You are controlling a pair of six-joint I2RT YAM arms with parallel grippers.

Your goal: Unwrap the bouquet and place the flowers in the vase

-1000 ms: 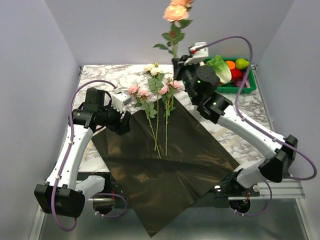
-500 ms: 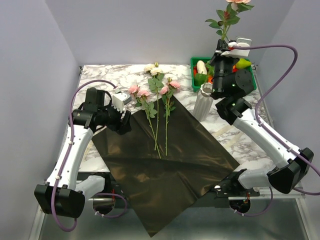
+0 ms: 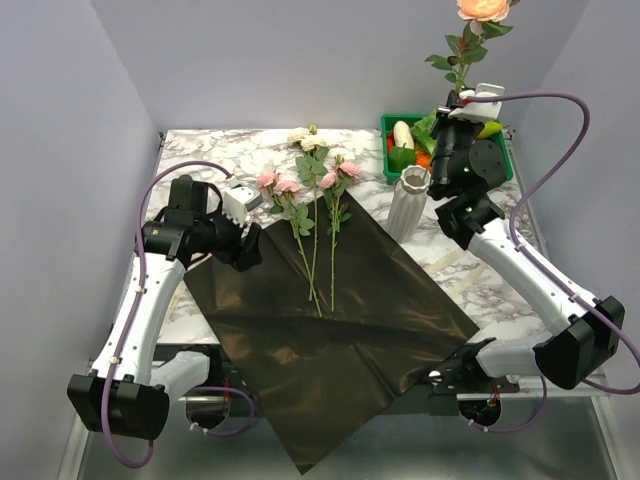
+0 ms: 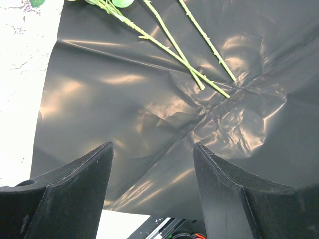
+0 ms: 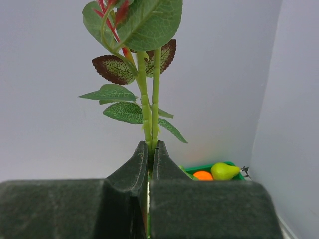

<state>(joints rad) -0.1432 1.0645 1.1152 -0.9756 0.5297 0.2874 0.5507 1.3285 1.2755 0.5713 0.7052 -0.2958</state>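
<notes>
The left gripper (image 4: 152,152) hovers with its jaws apart and nothing between them over the spread dark paper (image 4: 149,99). Loose roses (image 3: 312,215) lie on the sheet just ahead of it and to its right. The white vase (image 3: 407,205) stands below and left of the right gripper (image 5: 149,149), which is clamped on the stem of a peach rose (image 3: 484,10) held upright over the green crate (image 3: 506,160).

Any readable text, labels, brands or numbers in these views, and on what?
None: no word, label, number or sign can be read on the paper, the vase or the crate in any view.
</notes>
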